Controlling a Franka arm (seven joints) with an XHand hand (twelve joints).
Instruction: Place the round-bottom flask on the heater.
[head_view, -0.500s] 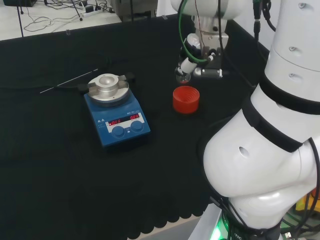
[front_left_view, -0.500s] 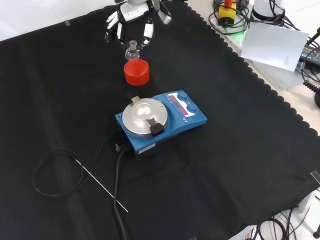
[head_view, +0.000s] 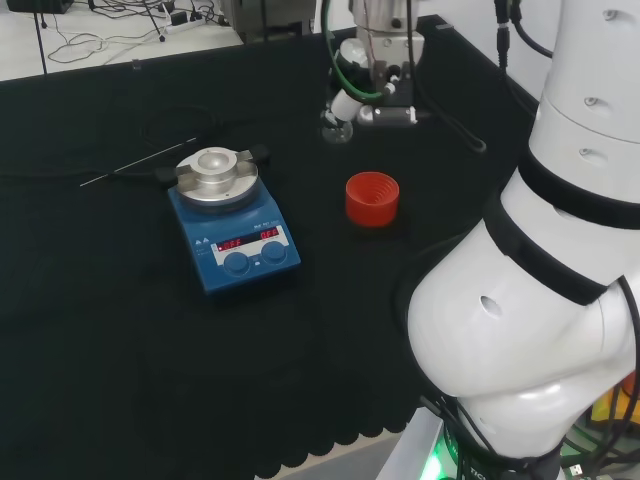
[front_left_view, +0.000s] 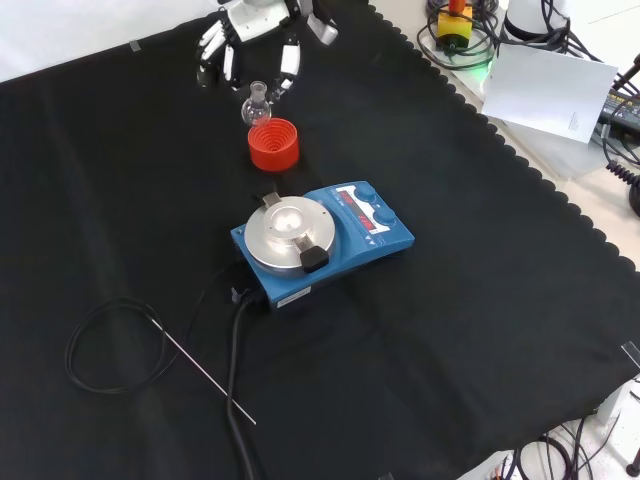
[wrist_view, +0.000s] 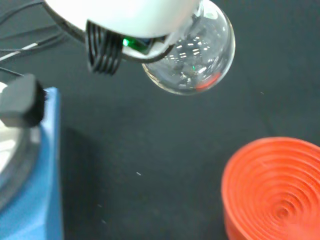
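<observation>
A clear round-bottom flask (head_view: 337, 127) (front_left_view: 258, 105) hangs in the air with my hand (head_view: 365, 100) (front_left_view: 250, 35) shut on its neck from above. The wrist view shows the flask's bulb (wrist_view: 192, 55) just under the white hand (wrist_view: 125, 15). In the head view the flask is behind and left of the empty red ribbed stand (head_view: 372, 198) (front_left_view: 273, 144) (wrist_view: 277, 190). The blue heater (head_view: 235, 240) (front_left_view: 345, 235) (wrist_view: 30, 190) with its round metal plate (head_view: 216, 178) stands left of the stand in the head view, nearer the camera in the front view.
A black cable (front_left_view: 110, 340) and a thin metal rod (front_left_view: 200, 370) (head_view: 140, 160) lie on the cloth beyond the heater in the head view. The arm's white links (head_view: 530, 300) rise at the head view's right. A white sheet (front_left_view: 555, 90) lies off the cloth's scalloped edge.
The hand has carried the flask left and farther off in the head view, away from above the red stand. The heater and the stand have not moved.
</observation>
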